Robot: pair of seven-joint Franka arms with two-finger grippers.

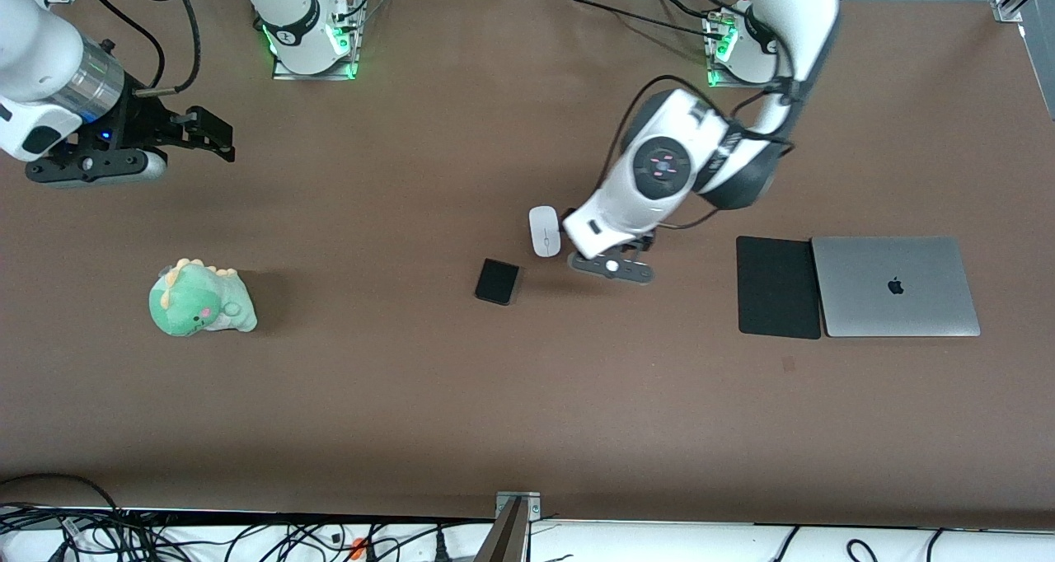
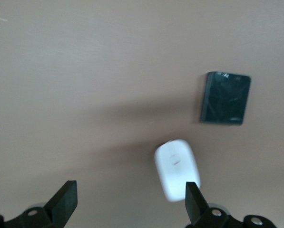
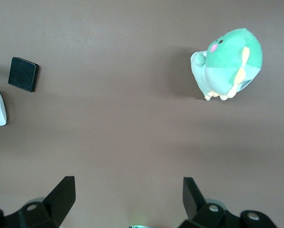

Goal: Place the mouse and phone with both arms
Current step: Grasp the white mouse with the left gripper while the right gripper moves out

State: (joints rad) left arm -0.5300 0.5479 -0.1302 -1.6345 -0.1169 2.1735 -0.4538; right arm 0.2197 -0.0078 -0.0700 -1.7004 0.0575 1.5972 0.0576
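Note:
The white mouse [image 1: 544, 231] lies near the middle of the table. The black phone [image 1: 498, 282] lies just nearer to the front camera than the mouse, a little toward the right arm's end. My left gripper [image 1: 607, 234] hangs over the table beside the mouse, on the left arm's side. In the left wrist view it [image 2: 131, 202] is open and empty, with the mouse [image 2: 176, 168] close by one fingertip [image 2: 193, 197] and the phone [image 2: 225, 98] past it. My right gripper [image 1: 216, 137] is open and empty, waiting at the right arm's end; its wrist view [image 3: 127, 197] shows the green plush, with the phone and the mouse toward the edge.
A green dinosaur plush [image 1: 200, 299] sits toward the right arm's end, also in the right wrist view [image 3: 227, 66]. A thin black mouse pad [image 1: 777, 287] and a closed grey laptop [image 1: 895, 286] lie side by side toward the left arm's end.

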